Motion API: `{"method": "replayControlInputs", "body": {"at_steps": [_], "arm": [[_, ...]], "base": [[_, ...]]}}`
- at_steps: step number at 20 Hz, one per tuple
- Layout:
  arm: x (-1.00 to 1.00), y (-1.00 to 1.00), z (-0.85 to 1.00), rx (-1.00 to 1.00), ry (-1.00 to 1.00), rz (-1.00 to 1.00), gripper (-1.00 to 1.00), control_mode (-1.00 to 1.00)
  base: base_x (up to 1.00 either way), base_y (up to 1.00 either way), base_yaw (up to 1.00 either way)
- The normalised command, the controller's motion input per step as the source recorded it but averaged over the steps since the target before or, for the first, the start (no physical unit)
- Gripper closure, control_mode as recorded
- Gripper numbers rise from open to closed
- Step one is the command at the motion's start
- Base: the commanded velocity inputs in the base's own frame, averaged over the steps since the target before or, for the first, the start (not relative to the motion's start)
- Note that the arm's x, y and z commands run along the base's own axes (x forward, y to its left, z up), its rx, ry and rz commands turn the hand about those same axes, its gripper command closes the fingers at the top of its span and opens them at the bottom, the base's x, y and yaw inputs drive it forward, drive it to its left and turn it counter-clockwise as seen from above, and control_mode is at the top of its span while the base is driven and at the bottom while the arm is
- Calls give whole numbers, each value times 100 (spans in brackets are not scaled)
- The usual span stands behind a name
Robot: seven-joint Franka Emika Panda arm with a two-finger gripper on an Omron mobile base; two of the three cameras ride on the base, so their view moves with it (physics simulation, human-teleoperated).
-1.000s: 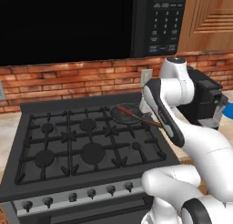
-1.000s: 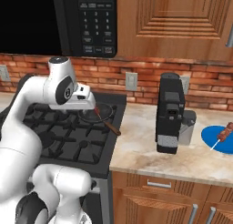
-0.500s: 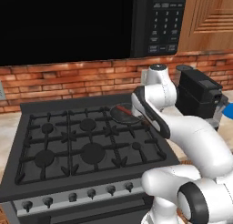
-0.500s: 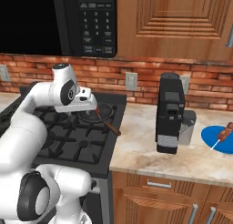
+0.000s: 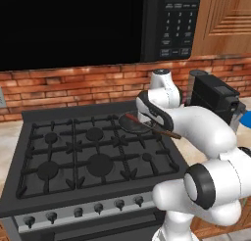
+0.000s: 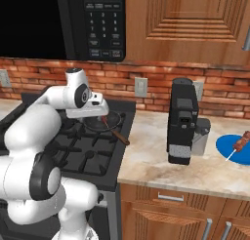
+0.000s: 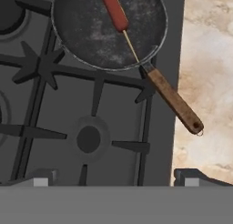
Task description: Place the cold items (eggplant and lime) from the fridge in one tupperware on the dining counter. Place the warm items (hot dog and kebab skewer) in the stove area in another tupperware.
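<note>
Swinging left since a moment ago, the gripper, jaws spread wide, hovers above the stove; red hot dog on its stick lies in the dark pan, bare counter beside.

We see a glossy white arm built of rounded, bulbous segments, with dark grey rings and round caps at its joints, a flat white hand, and two small dark fingers.
</note>
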Motion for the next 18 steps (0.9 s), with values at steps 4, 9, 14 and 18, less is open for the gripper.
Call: {"method": "replayControlInputs", "body": {"at_steps": [4,9,14,18], "arm": [[31,2,-30,-8,-1,0,-100,-100],[31,0,-22,-2,0,0,-100,-100],[36,0,-17,0,0,0,-100,-100],[36,0,-22,0,0,0,-100,-100]], "base": [[0,0,0],[0,0,0],[0,0,0],[0,0,0]]}}
